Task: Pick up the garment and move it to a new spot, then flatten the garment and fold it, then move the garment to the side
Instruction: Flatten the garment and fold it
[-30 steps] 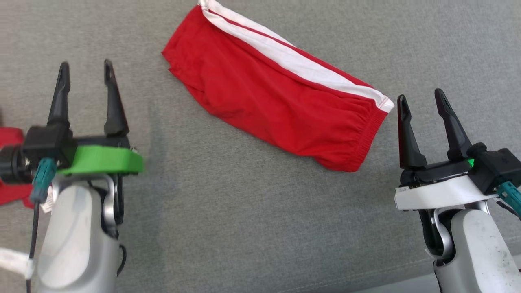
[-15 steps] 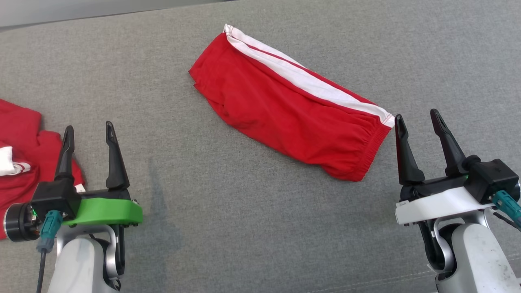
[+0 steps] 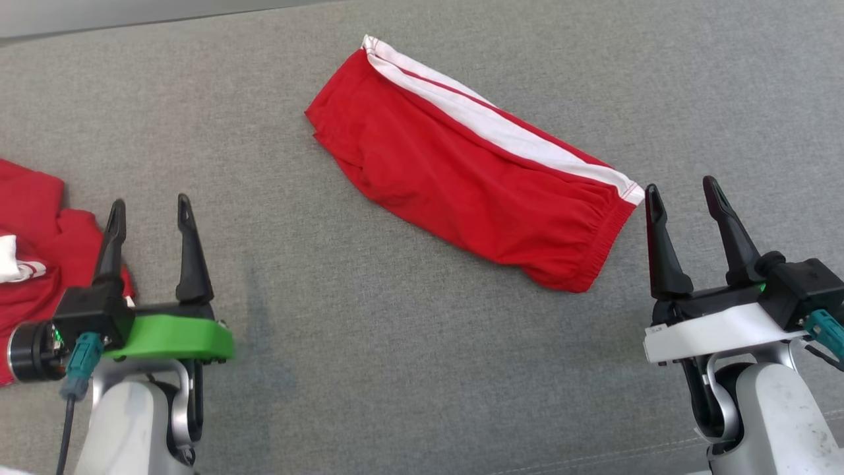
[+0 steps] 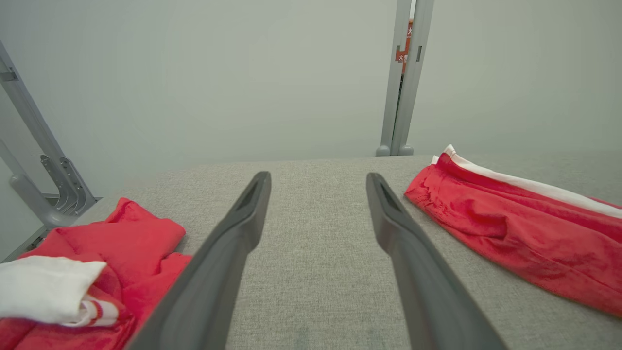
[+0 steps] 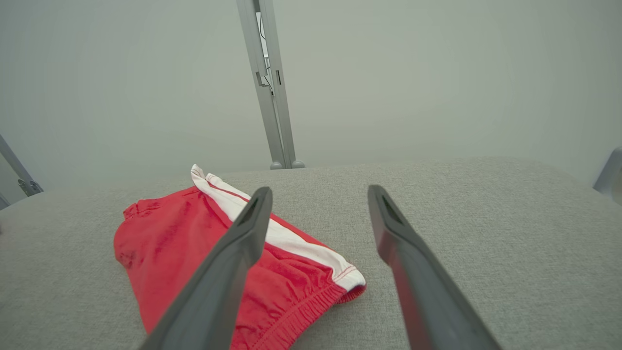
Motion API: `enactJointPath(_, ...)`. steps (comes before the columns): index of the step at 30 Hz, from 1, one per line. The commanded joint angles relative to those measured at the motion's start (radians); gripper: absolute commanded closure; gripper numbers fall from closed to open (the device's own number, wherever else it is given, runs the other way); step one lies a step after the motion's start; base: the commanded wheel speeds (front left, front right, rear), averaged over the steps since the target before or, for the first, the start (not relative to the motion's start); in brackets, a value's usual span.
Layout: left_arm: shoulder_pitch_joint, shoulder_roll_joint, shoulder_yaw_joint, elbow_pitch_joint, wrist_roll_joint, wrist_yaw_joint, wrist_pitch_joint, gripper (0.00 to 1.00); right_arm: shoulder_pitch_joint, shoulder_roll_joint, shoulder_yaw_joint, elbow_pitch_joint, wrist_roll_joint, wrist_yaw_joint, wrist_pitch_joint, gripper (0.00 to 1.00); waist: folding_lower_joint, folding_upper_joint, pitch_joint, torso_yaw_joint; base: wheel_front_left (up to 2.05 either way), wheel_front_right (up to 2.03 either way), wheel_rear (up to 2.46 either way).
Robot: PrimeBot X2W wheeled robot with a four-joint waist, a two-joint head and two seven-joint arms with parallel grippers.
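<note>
Handling of the garment (image 3: 475, 178): I judged it light, soft and limp, a thin red cloth that would sag from any grip and slip out of a shallow pinch; nothing about it looked fragile.
Garment position: it lay slantwise on the grey padded surface (image 3: 395, 363), fairly flat with a few low wrinkles. Its white stripe (image 3: 501, 128) ran along the far edge and its gathered waistband (image 3: 603, 244) was the end nearest my right side.
Where to hold: I reckoned the waistband the best hold, since the elastic bunches thicker there and gives the fingers something to bite. A second hold at the far narrow end would keep the cloth from drooping.
Right gripper (image 3: 681, 185): its fingers were spread and held nothing. The tips stood just beside the waistband's white corner; I could not tell whether they touched it.
Left gripper (image 3: 150, 202): it was spread too and empty, well apart from the garment.
Red heap (image 3: 33, 198): more crumpled red cloth with a white piece (image 4: 43, 287) on it lay just beside my left fingers.
Containers: I judged nothing here a container; both cloths lay straight on the surface.
</note>
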Motion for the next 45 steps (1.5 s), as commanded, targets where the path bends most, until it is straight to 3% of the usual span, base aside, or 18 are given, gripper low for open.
enactJointPath(1, -0.043, 0.008, -0.011, -0.008, 0.006, -0.011, 0.008, 0.0, -0.01, 0.001, -0.002, -0.008, 0.001, -0.001, 0.002, 0.0, 0.0, 0.0, 0.016, 0.001, 0.0, 0.0, 0.0)
enactJointPath(8, -0.239, 0.009, -0.11, 0.035, 0.021, -0.095, 0.123, 0.0, -0.045, 0.004, 0.01, -0.03, 0.004, -0.001, 0.003, 0.0, 0.0, 0.0, 0.091, -0.019, 0.0, 0.0, 0.0)
enactJointPath(13, -0.422, -0.008, -0.178, 0.178, 0.004, -0.159, 0.246, 0.0, -0.079, 0.008, 0.027, -0.026, 0.011, -0.001, -0.01, 0.0, 0.0, 0.0, 0.161, -0.055, 0.0, 0.0, 0.0)
enactJointPath(25, -0.637, 0.0, -0.212, 0.607, -0.019, -0.189, 0.388, 0.0, -0.12, 0.018, 0.049, 0.038, 0.042, -0.001, -0.055, 0.0, 0.0, 0.0, 0.222, -0.123, 0.0, 0.0, 0.0)
enactJointPath(26, -0.642, 0.001, -0.215, 0.632, -0.021, -0.191, 0.386, 0.11, -0.121, 0.018, 0.05, 0.044, 0.045, -0.001, -0.056, 0.0, 0.0, 0.0, 0.222, -0.125, 0.0, 0.0, 0.0)
enactJointPath(27, -0.647, 0.003, -0.216, 0.646, -0.021, -0.192, 0.381, 0.64, -0.122, 0.018, 0.05, 0.047, 0.046, -0.001, -0.059, 0.0, 0.0, 0.0, 0.222, -0.125, 0.0, 0.0, 0.0)
enactJointPath(28, -0.654, 0.003, -0.216, 0.662, -0.023, -0.192, 0.373, 1.0, -0.123, 0.019, 0.048, 0.05, 0.048, -0.001, -0.06, 0.0, 0.0, 0.0, 0.221, -0.124, 0.0, 0.0, 0.0)
enactJointPath(37, -0.595, -0.005, -0.207, 0.649, -0.038, -0.167, 0.234, 1.0, -0.106, 0.02, 0.041, 0.069, 0.035, -0.001, -0.064, 0.0, 0.0, 0.0, 0.179, -0.093, 0.0, 0.0, 0.0)
enactJointPath(45, -0.331, -0.003, -0.162, 0.437, -0.093, -0.11, 0.148, 1.0, -0.062, 0.02, 0.028, 0.068, 0.017, -0.001, -0.044, 0.0, 0.0, 0.0, 0.102, -0.048, 0.0, 0.0, 0.0)
